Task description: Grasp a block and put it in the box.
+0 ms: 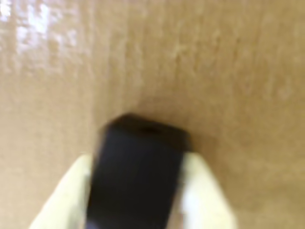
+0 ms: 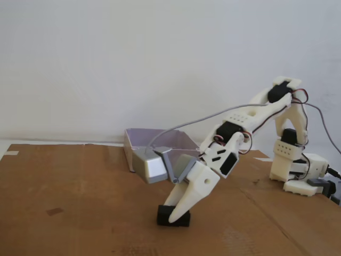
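Nearest the fixed camera, a wide brown cardboard surface (image 2: 80,213), filling the lower half of that view, bare across its left side and front, with a small dark mark on the left and a strip of pale tape at the far left edge. Creased and glossy under the wrist camera too, with bright glare at the upper left there. Behind it, a plain white wall.

Next in size, the white arm (image 2: 250,114), based at the right rear of the surface, folded forward and down to the left, a grey cable arching over it to a grey camera cube (image 2: 150,166) mounted at the wrist.

Behind the arm's wrist, toward the back edge of the cardboard, the box (image 2: 139,140), pale lilac-grey with low walls, its right part hidden by the arm. Well apart from the block, with clear cardboard between them.

Then the claw (image 2: 174,214), pointed steeply down, tips at the surface. Clamped on the block (image 2: 173,218), pale fingers (image 1: 64,200) pressed against both of its long sides in the wrist view.

Smallest, the block itself: matte black, apparently resting on the cardboard, though the blurred wrist view leaves contact uncertain. Centred in the lower wrist frame, one end projecting beyond the fingertips, open cardboard all round it.
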